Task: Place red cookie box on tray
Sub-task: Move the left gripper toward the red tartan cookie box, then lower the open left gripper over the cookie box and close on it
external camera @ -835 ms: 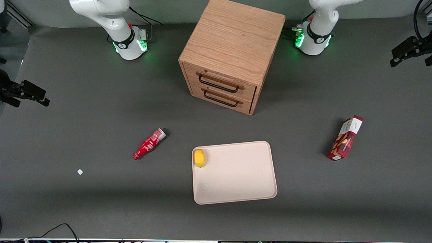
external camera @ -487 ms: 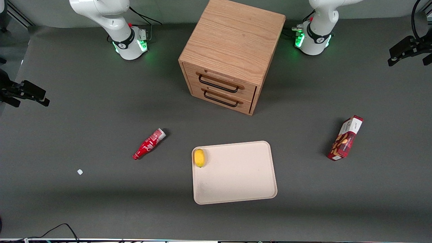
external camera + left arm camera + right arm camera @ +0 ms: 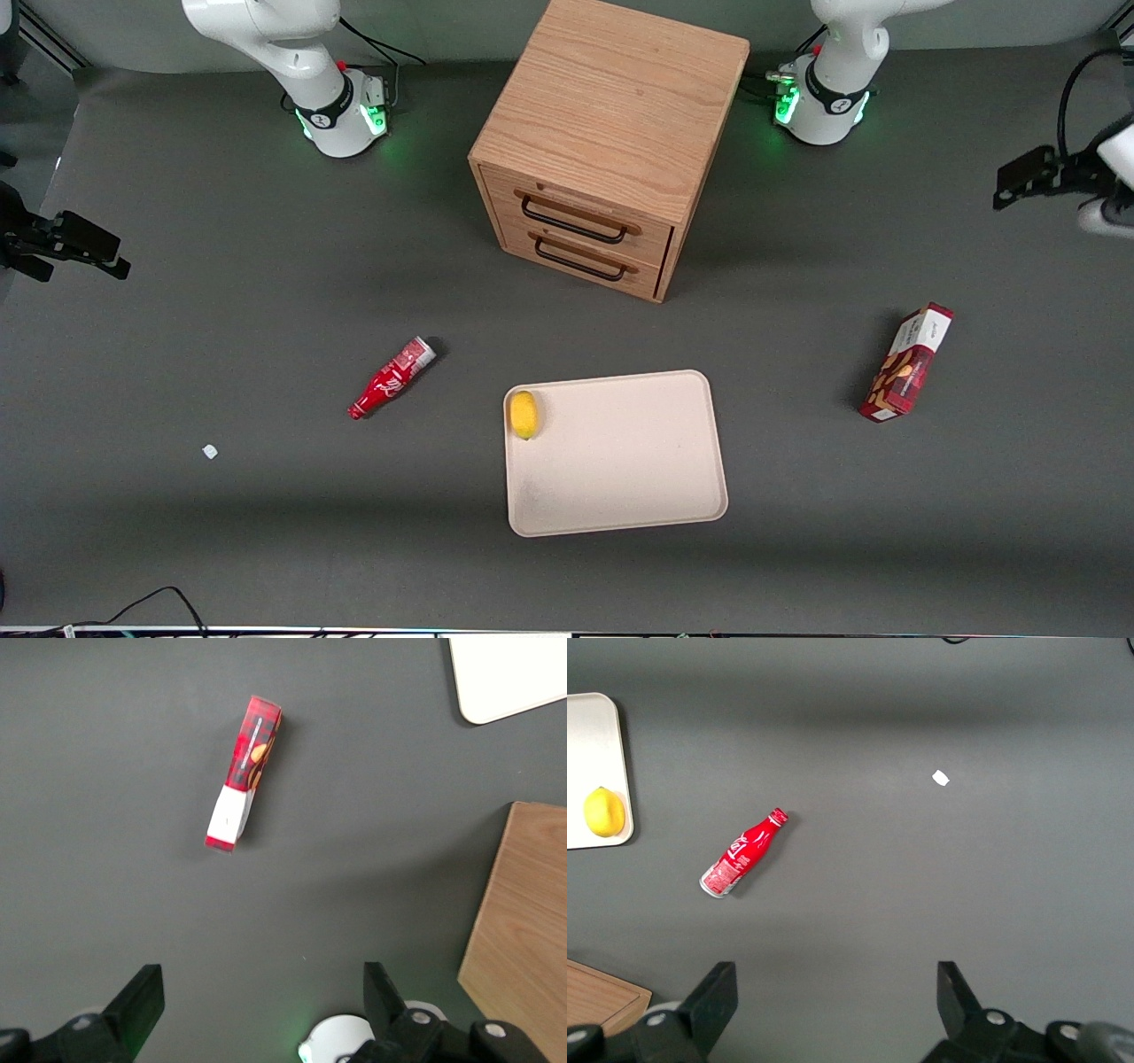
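Since earlier frame, end effector (image 3: 257, 992) swung inward, fingers apart, high above red cookie box (image 3: 907, 361). Risk: slim box toppled if misaligned; tray (image 3: 620, 496) well apart.

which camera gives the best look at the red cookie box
The left wrist view: the red cookie box lies unobstructed on the table, ahead of the open gripper. The front view shows it smaller; the right wrist view misses it.

Lettering is readable on the red bottle
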